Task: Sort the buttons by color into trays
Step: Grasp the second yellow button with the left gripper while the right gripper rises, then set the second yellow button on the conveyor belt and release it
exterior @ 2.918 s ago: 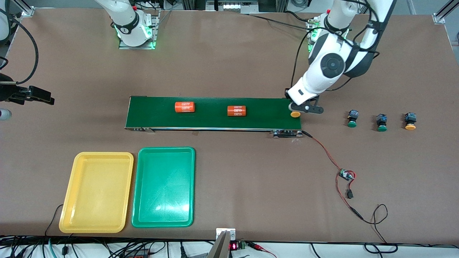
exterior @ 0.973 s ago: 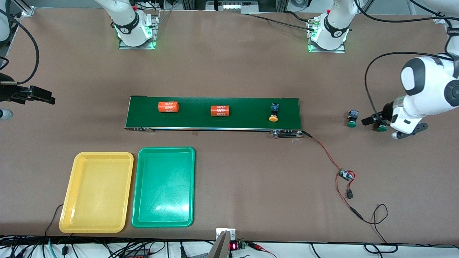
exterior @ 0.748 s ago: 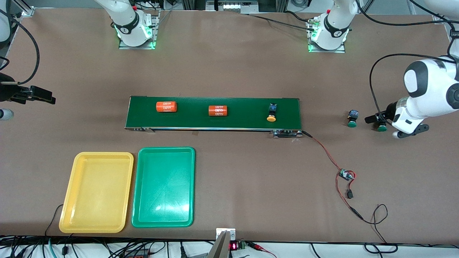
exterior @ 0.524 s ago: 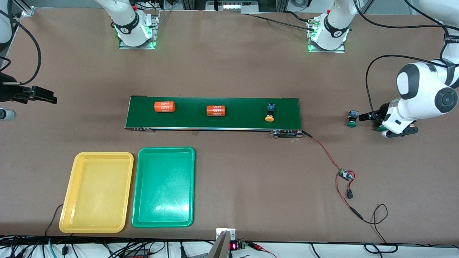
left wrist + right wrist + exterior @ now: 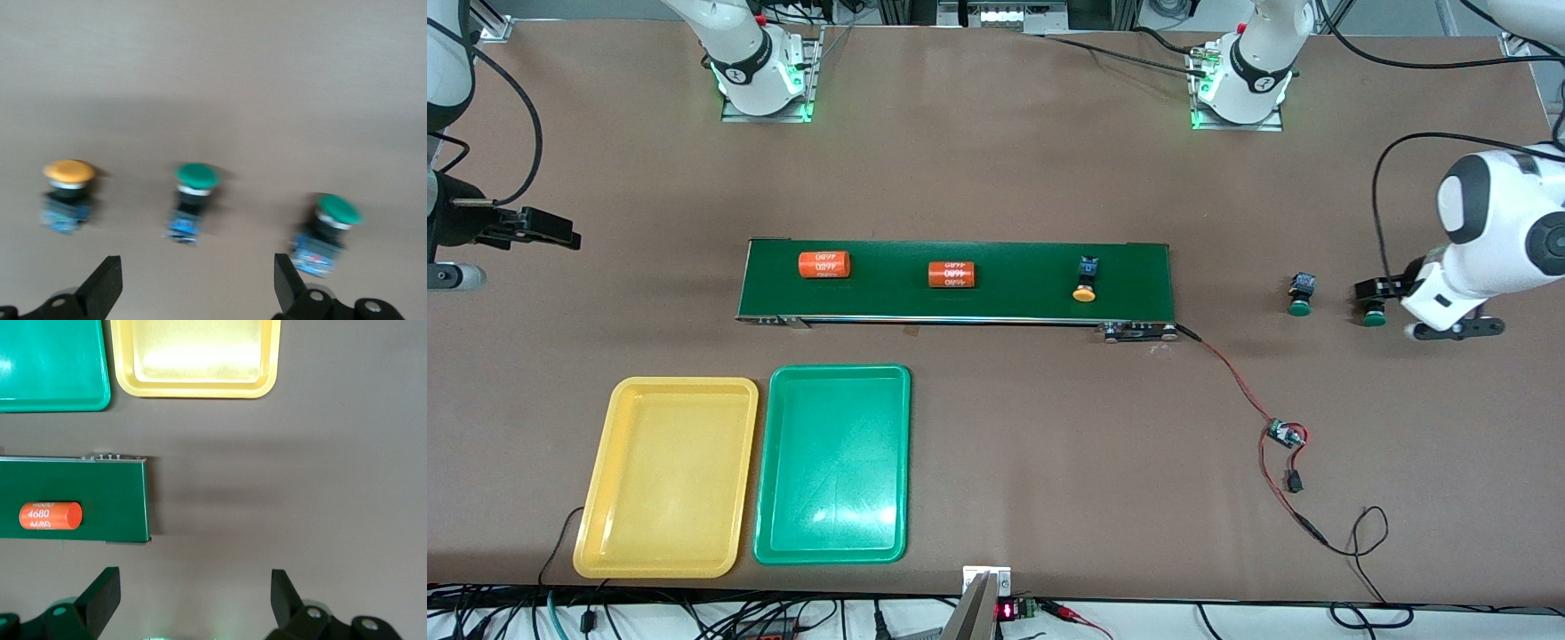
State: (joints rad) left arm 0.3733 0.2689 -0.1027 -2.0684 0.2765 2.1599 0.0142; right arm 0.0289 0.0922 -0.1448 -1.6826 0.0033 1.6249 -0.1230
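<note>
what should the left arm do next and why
Probably lower the open left gripper around the middle green button. In its wrist view that button sits between the spread fingers, lying on its side on the table with the other two buttons apart from it.

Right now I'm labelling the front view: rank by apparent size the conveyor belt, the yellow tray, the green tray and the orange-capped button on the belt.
1. conveyor belt, largest.
2. yellow tray and green tray: alike, no ranking.
3. orange-capped button, smallest.

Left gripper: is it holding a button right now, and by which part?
Nothing is held. The left gripper is open over the three buttons; the right gripper is open and empty too.
</note>
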